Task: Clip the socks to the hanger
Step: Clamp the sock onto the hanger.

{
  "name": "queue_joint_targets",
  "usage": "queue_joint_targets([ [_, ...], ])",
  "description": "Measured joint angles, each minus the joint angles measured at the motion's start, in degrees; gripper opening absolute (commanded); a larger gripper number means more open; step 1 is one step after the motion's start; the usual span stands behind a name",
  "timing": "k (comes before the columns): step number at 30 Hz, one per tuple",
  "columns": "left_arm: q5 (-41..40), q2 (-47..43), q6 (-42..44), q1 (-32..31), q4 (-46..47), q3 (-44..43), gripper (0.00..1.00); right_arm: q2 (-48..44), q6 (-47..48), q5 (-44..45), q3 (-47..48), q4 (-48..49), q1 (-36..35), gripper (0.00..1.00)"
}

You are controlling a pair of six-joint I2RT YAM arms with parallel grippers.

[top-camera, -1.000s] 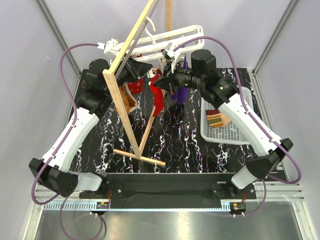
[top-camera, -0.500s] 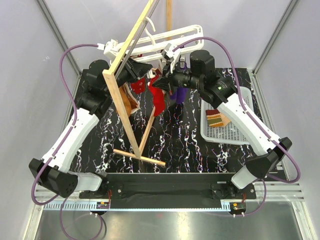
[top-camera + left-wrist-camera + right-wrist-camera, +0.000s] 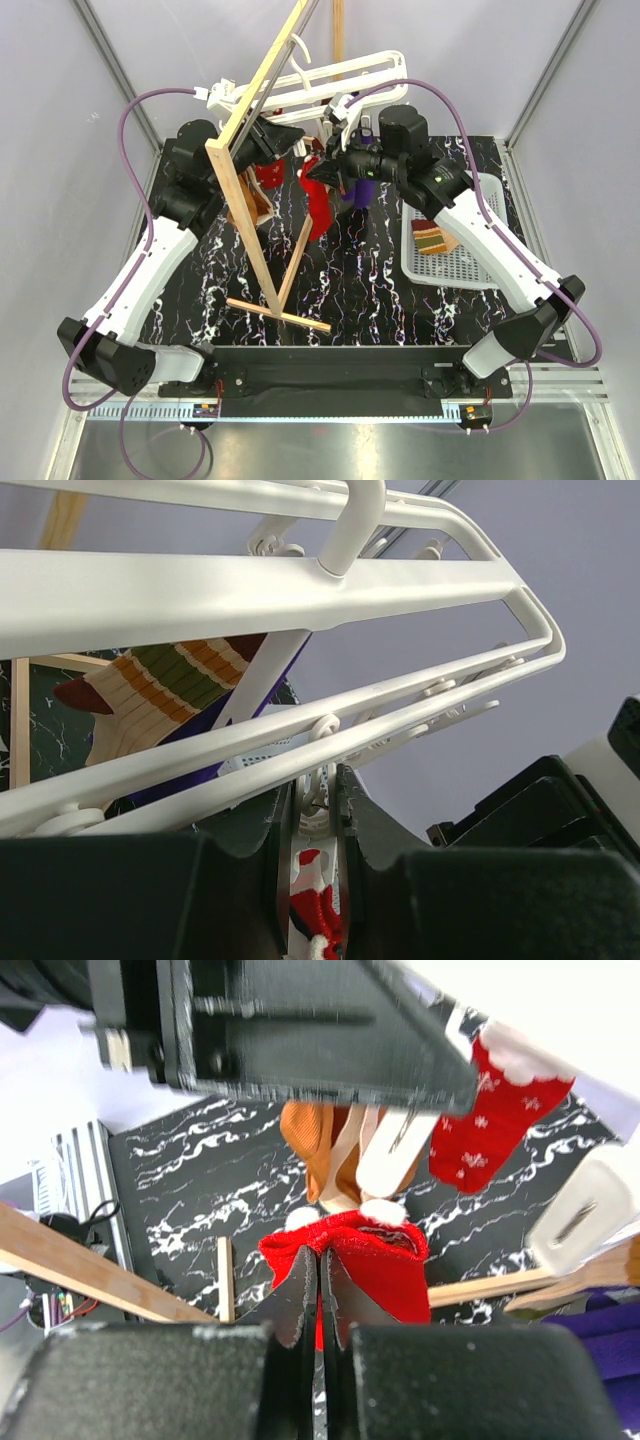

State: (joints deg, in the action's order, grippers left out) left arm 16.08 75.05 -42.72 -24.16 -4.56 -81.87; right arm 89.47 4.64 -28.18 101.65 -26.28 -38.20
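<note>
Right gripper (image 3: 318, 1260) clenched on a plain red fabric sock (image 3: 375, 1260) below a white plastic multi-bar laundry hanger (image 3: 250, 590).
It grips the sock's cuff; the left gripper (image 3: 313, 785) pinches a small white plastic peg (image 3: 316, 815) hanging from the hanger's bars, above the black marbled tabletop (image 3: 200, 1180).

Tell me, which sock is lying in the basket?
The striped sock, flat in the white basket. The red sock and purple sock hang up by the white hanger.
</note>
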Motion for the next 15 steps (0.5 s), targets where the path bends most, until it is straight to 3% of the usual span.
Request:
queue_joint_targets([
  [15, 0.24, 0.0, -0.46, 0.0, 0.15, 0.0, 0.0, 1.88, -0.24, -1.36, 3.89, 1.2, 0.0, 0.0],
])
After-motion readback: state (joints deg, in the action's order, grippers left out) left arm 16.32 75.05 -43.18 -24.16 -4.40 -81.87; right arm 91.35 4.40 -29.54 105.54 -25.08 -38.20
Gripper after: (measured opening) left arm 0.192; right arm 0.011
